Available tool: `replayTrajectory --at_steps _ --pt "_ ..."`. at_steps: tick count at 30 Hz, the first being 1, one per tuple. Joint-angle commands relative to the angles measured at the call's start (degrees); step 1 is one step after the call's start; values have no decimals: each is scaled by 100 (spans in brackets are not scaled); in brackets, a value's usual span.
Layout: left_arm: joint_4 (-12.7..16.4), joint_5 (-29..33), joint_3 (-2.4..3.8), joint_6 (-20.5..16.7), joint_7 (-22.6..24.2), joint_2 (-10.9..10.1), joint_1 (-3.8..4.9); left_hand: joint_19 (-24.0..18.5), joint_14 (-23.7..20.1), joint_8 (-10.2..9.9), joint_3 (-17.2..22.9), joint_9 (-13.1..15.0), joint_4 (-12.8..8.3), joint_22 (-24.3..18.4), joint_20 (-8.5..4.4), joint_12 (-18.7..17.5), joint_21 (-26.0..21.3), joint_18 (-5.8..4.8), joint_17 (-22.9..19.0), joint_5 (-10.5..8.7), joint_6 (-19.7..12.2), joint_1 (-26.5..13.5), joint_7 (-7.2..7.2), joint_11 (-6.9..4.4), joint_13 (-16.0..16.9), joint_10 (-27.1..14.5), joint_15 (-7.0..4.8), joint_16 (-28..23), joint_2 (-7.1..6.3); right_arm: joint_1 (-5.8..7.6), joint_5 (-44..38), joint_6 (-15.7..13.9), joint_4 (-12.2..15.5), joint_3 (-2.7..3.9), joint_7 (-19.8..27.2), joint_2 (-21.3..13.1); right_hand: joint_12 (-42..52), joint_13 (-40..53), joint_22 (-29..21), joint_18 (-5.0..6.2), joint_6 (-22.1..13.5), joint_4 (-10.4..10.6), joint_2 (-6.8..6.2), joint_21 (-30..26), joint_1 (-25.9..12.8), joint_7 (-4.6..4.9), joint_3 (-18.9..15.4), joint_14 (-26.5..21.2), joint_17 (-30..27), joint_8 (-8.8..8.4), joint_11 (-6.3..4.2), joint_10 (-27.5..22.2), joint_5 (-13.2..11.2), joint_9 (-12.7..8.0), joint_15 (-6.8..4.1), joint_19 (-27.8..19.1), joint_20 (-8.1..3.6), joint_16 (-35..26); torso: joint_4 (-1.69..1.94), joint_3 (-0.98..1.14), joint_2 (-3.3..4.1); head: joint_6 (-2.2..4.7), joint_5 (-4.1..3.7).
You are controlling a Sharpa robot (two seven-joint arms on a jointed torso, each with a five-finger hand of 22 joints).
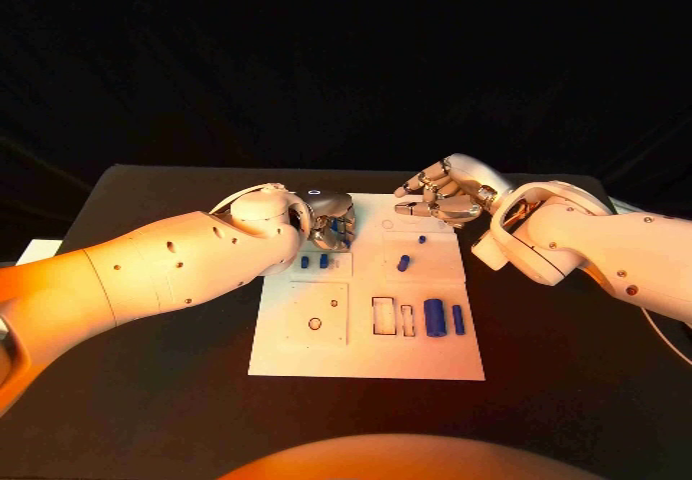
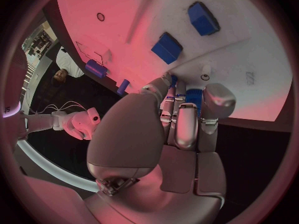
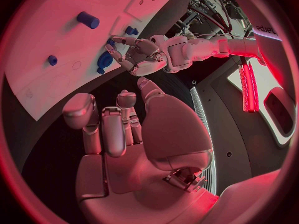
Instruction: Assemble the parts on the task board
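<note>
The white task board (image 1: 368, 350) lies mid-table. My left hand (image 1: 329, 220) is down on its far left corner, fingers closed around a blue part (image 2: 194, 95); that part shows beside the left hand (image 3: 146, 55) as a blue round piece (image 3: 104, 59). Two blue blocks (image 2: 167, 47) lie just on the near side of the fingers (image 2: 218, 102). My right hand (image 1: 447, 192) hovers above the far right corner, fingers loosely bent and apart, holding nothing. Loose blue parts lie at the board's middle (image 1: 404, 264) and near right (image 1: 434, 317).
Near my left hand lie two short blue pieces (image 1: 315, 262). A rectangular slot (image 1: 384, 314) and a small round hole (image 1: 315, 323) mark the board's near half. The black table (image 1: 577, 380) spreads around the board. A blue cylinder (image 3: 88, 20) stands on the board.
</note>
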Motion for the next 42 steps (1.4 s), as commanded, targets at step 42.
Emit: replayTrajectory --at_steps 42 --pt "685 712 386 -209 -19 -829 -56 4 155 -173 827 -7 -462 512 -21 -348 567 -119 -28 -102 454 -71 33 -26 51 513 -43 127 0 -63 -9 117 -69 0 34 65 -9 7 -8 46 -5 3 50 -25 -1 1 -11 246 0 40 -3 -36 24 -7 7 -36 -5 -38 49 14 -15 29 -27"
